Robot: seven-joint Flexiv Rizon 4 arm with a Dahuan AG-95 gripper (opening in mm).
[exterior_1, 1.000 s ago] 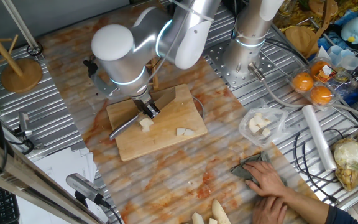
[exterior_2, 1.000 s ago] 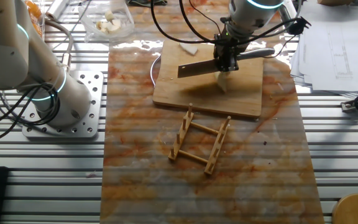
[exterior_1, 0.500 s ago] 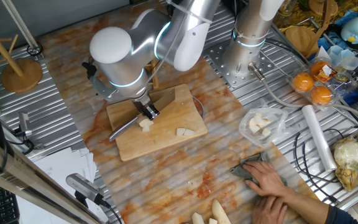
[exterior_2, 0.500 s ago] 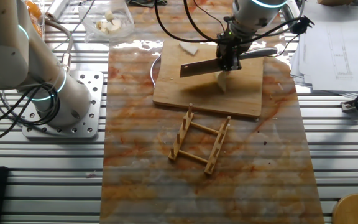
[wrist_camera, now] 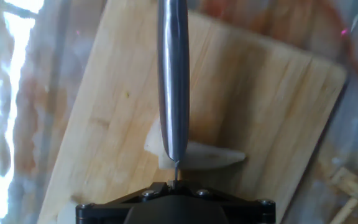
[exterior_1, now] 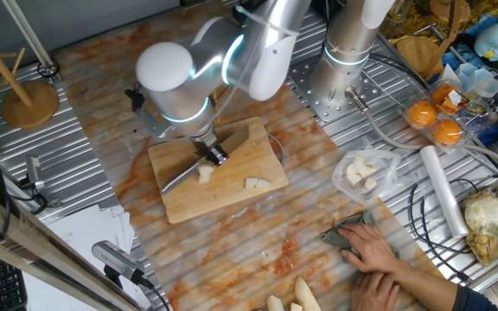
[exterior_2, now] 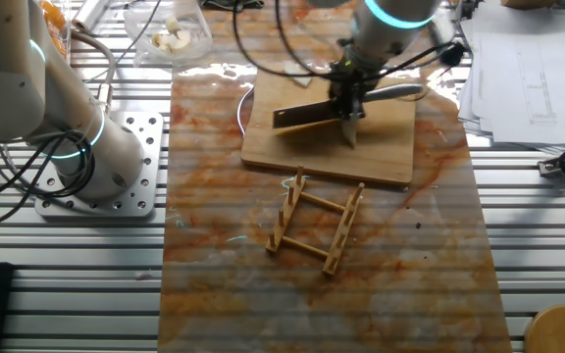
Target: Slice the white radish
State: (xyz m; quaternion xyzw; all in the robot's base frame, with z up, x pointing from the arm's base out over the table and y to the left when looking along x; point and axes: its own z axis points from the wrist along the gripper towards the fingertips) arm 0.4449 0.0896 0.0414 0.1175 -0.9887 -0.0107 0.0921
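A wooden cutting board [exterior_1: 232, 186] [exterior_2: 381, 147] [wrist_camera: 104, 112] lies mid-table. On it rests a pale white radish piece [exterior_1: 204, 173] [exterior_2: 349, 134] [wrist_camera: 207, 157], and two smaller cut chunks [exterior_1: 256, 182] lie to its right. My gripper [exterior_1: 212, 155] [exterior_2: 346, 98] [wrist_camera: 174, 183] is shut on a steel knife [exterior_2: 302, 115] [wrist_camera: 173, 81]. The blade stands edge-on across the radish piece, touching its top. The knife's handle [exterior_1: 173, 179] [exterior_2: 400, 93] sticks out sideways. My fingertips are hidden behind the hand's black housing.
A person's hand [exterior_1: 374, 250] presses a grey cloth at the front right. Bagged pale chunks [exterior_1: 361, 170], oranges [exterior_1: 435, 121] and a white roll [exterior_1: 443, 190] sit to the right. Thicker pale roots [exterior_1: 292, 296] lie at the front edge. A wooden rack [exterior_2: 317, 230] stands beside the board.
My gripper and the knife have shifted a little sideways along the board and lower, so the blade now sits on the radish piece. The person's hand has not moved.
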